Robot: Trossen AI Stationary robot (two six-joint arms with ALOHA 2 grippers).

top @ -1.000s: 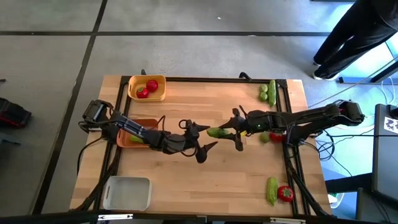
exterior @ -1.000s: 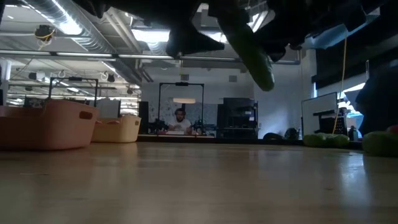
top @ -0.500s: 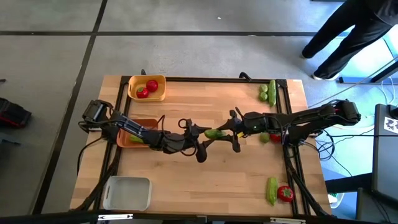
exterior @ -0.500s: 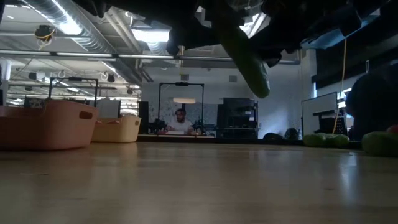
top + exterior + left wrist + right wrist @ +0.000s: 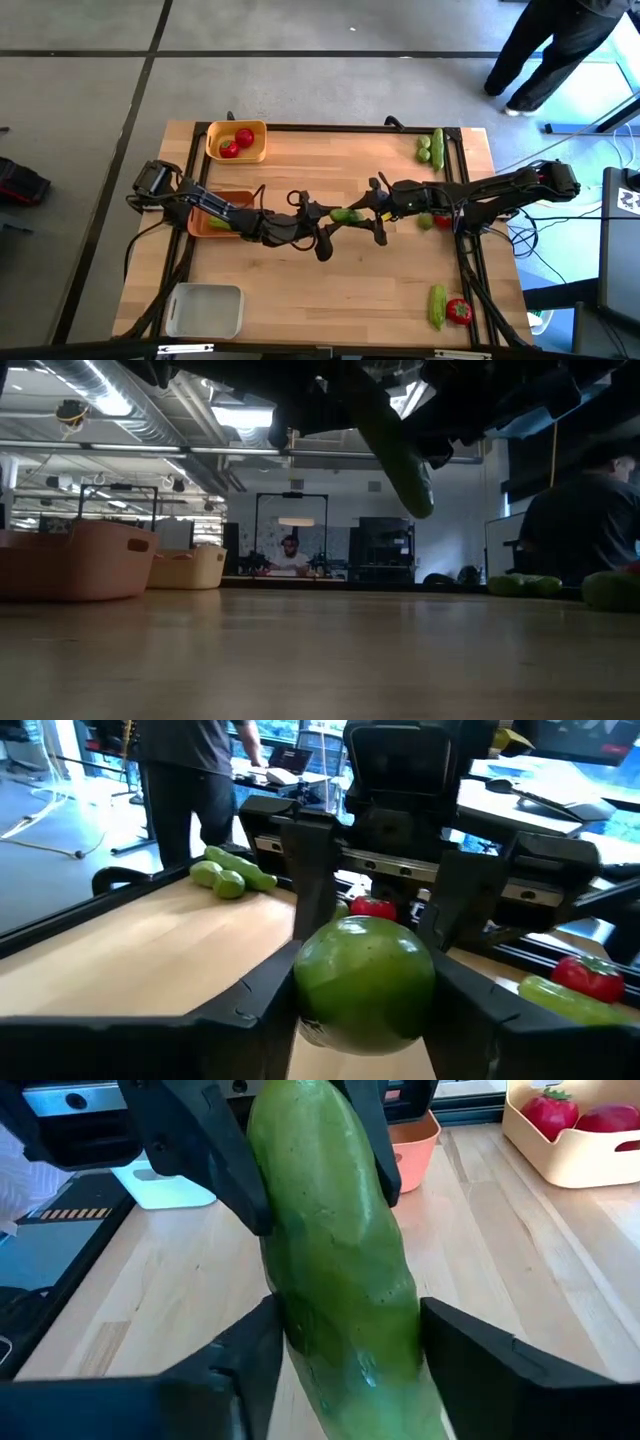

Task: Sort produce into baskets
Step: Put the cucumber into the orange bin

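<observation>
Mid-desk handover: left gripper (image 5: 322, 226) has closed in around the cucumber (image 5: 347, 214); right gripper (image 5: 372, 212) is opening to release it. Orange basket (image 5: 238, 198) likely next.

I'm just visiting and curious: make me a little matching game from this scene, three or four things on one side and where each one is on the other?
Things:
1. yellow basket
2. orange basket
3. white basket
4. cucumber

Places or states:
a. held above mid-table between the left gripper and the right gripper
b. empty, at the table's near left corner
c. holds two red tomatoes
d. partly under the left arm, with a green piece inside

Pairs: 1-c, 2-d, 3-b, 4-a
</observation>
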